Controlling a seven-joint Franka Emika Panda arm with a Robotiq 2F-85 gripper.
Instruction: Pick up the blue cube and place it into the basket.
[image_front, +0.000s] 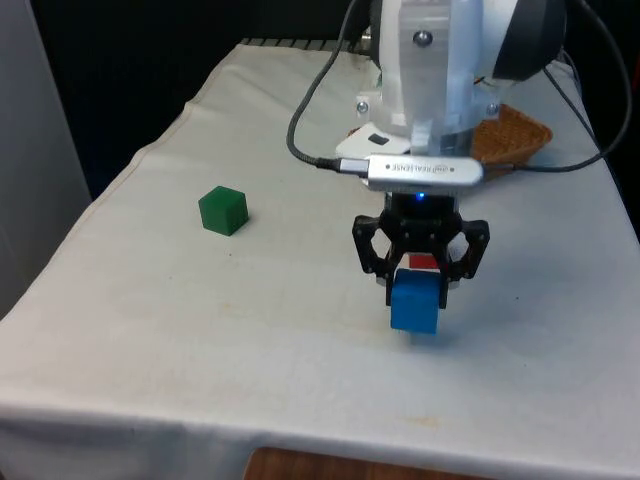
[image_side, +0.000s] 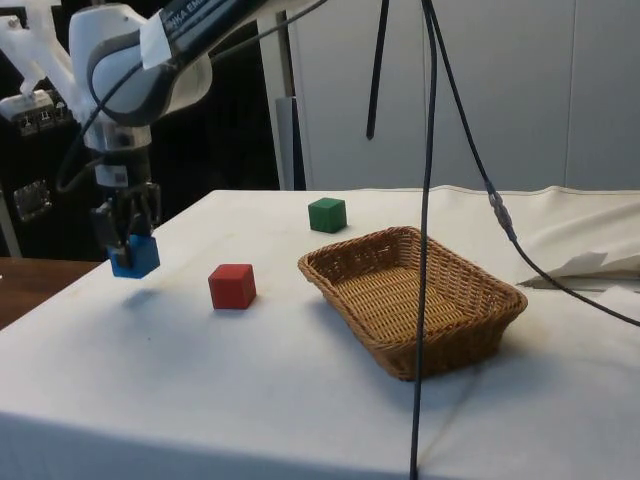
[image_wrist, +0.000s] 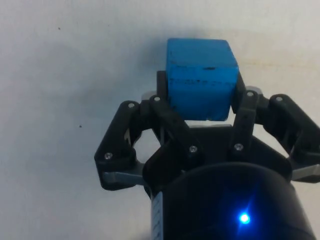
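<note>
The blue cube (image_front: 415, 301) hangs just above the white cloth near the table's front, held between the fingers of my gripper (image_front: 419, 283). In the side view the gripper (image_side: 127, 245) is shut on the blue cube (image_side: 135, 257), and a faint shadow lies on the cloth below it. The wrist view shows the blue cube (image_wrist: 201, 78) clamped on both sides by the black fingers (image_wrist: 162, 91). The woven basket (image_side: 412, 296) stands apart from the gripper, beyond the red cube in the side view; its rim (image_front: 520, 135) shows behind the arm in the front view.
A red cube (image_side: 232, 286) sits on the cloth between the gripper and the basket; its top (image_front: 423, 262) peeks out behind the blue cube. A green cube (image_front: 222, 210) rests toward the front view's left. Black cables (image_side: 428, 200) hang across the side view.
</note>
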